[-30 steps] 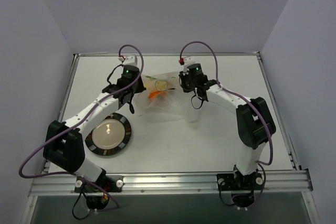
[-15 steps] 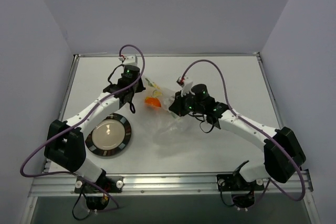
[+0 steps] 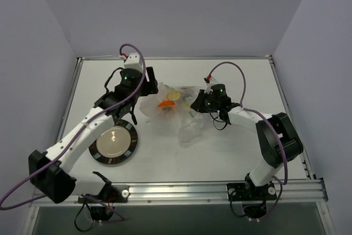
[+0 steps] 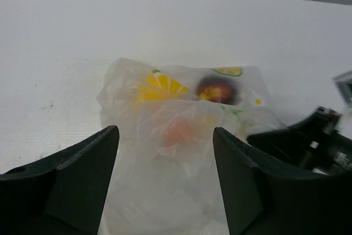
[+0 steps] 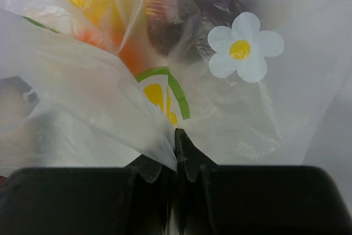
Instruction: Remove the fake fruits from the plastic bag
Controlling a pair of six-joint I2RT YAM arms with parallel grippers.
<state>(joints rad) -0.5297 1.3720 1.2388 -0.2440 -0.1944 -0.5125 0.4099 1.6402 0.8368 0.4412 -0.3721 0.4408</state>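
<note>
The plastic bag (image 3: 177,118) lies crumpled mid-table, clear film with yellow and green prints. Inside it are the fake fruits: an orange one (image 3: 164,104), a yellow one (image 3: 174,96) and a dark red one (image 4: 216,88). My left gripper (image 3: 144,91) is at the bag's left end, open, its fingers (image 4: 82,174) empty and well above the film. My right gripper (image 3: 194,103) is at the bag's right side, shut on a fold of bag film (image 5: 159,152). The dark red fruit (image 5: 176,9) sits just beyond that pinch.
A round black-rimmed plate (image 3: 132,136) sits near the left arm, in front of the bag. Raised table edges run along the back and sides. In the left wrist view the right gripper's black body (image 4: 308,144) shows close by on the right.
My left gripper has opened and let go of the bag. The right arm has moved a little toward the front, still pinching the film, and the bag has shifted with it.
</note>
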